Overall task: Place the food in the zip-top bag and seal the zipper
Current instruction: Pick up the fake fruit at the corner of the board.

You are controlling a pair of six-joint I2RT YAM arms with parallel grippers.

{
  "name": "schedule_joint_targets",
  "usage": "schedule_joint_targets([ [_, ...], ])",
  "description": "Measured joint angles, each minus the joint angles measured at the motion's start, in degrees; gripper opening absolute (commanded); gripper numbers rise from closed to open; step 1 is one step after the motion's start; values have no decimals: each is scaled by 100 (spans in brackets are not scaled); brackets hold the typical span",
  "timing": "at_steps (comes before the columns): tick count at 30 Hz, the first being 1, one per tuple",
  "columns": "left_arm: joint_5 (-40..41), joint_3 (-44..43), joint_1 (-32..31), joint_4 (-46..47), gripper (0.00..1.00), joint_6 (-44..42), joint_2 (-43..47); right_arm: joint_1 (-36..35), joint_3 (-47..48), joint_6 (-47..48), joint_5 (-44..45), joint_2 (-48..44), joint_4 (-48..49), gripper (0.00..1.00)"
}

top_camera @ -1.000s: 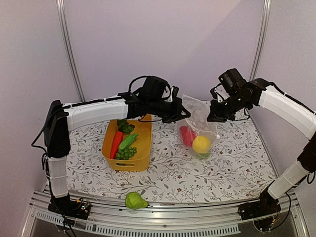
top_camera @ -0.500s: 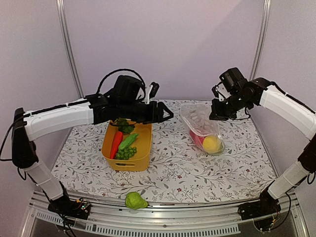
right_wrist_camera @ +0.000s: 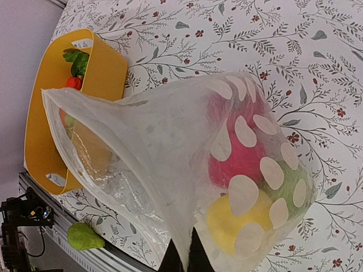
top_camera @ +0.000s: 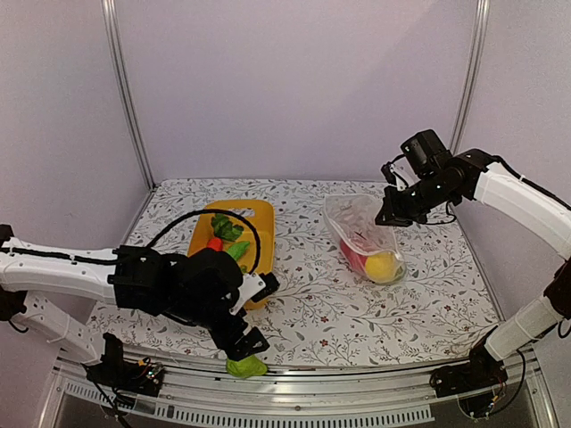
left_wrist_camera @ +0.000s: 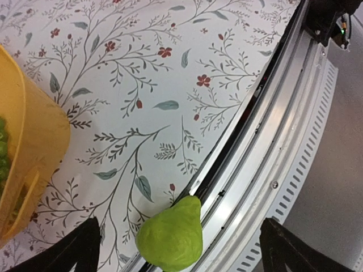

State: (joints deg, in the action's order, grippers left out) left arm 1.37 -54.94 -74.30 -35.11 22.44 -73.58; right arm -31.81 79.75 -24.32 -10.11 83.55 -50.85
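— Looking down from above first: what is the ground like?
— A floral cloth (top_camera: 357, 312) covers the table, grey sprigs with small red flowers. Pale lilac walls (top_camera: 294, 80) close three sides, metal poles (top_camera: 125, 89) stand in the back corners, and a slotted rail (top_camera: 375, 390) runs along the near edge.
— And the arms?
— The left gripper (top_camera: 259, 314) hangs low at the front with its fingers spread and nothing in them. It is over a green pear (top_camera: 245, 367) by the rail. The right gripper (top_camera: 389, 214) is pinched on the rim of the bag (top_camera: 357, 223). The bag rests on the cloth right of the tub (top_camera: 266, 223) and holds a lemon (top_camera: 382, 266) and a red piece (top_camera: 353, 256). A carrot (top_camera: 214, 242), lettuce (top_camera: 225, 227) and a cucumber (top_camera: 237, 251) lie in the tub.
— The left wrist?
— Both fingers (left_wrist_camera: 74, 255) sit wide apart at the bottom corners. The pear lies between them, untouched, at the cloth's edge against the rail. The tub's corner shows at the left.
— The right wrist?
— The fingers (right_wrist_camera: 184, 258) clamp a fold of the bag at the bottom of the view. The bag's mouth gapes toward the tub. Its print is plain white teardrops. Between them show the red piece, the lemon and a green piece (right_wrist_camera: 289, 187). The pear lies far off by the rail.
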Motion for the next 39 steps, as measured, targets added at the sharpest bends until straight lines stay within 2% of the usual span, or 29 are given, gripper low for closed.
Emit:
schedule_joint_targets([
  [10, 249, 723, -645, -393, 100, 525, 70, 0, -11, 13, -131, 0, 72, 0],
  [18, 595, 868, -682, -629, 97, 927, -634, 0, -35, 13, -243, 0, 103, 0],
  [25, 656, 870, -723, -452, 85, 1027, -929, 0, -35, 13, -289, 0, 111, 0],
  [32, 636, 883, -723, -160, 62, 782, -1019, 0, -35, 15, -361, 0, 116, 0],
  [39, 603, 516, -697, -402, 52, 584, -999, 0, -35, 22, -376, 0, 114, 0],
])
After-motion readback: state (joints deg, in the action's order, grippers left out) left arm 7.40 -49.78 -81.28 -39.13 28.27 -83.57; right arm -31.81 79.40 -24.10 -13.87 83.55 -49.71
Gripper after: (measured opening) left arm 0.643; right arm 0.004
